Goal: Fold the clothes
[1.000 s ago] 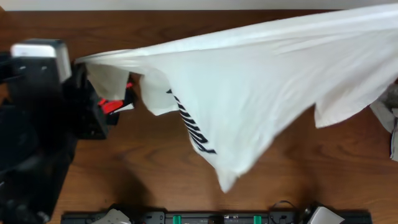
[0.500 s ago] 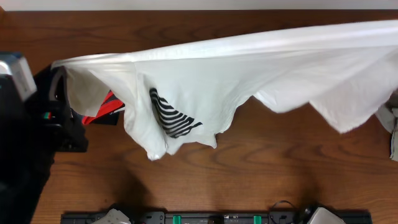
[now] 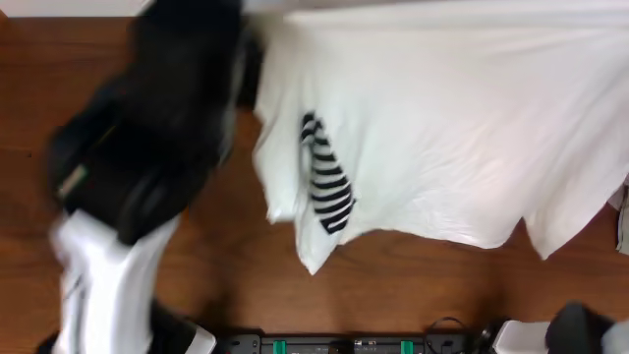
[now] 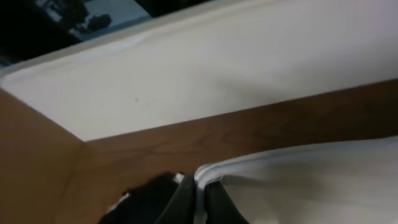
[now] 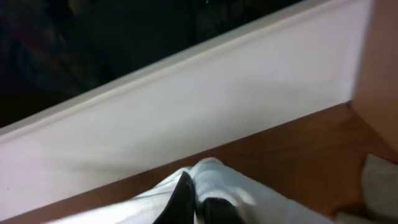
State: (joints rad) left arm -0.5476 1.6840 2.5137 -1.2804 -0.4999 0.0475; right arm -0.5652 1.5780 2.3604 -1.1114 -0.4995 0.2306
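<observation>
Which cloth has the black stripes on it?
The big white T-shirt stretched wide over the table; its black stripes show near its left side. The small grey cloth at the right edge shows none.

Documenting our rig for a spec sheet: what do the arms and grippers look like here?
The left arm is a bulky black housing, motion-blurred, on a white tubular link. The left gripper and right gripper have slim dark fingers. No cables or markings can be made out.
</observation>
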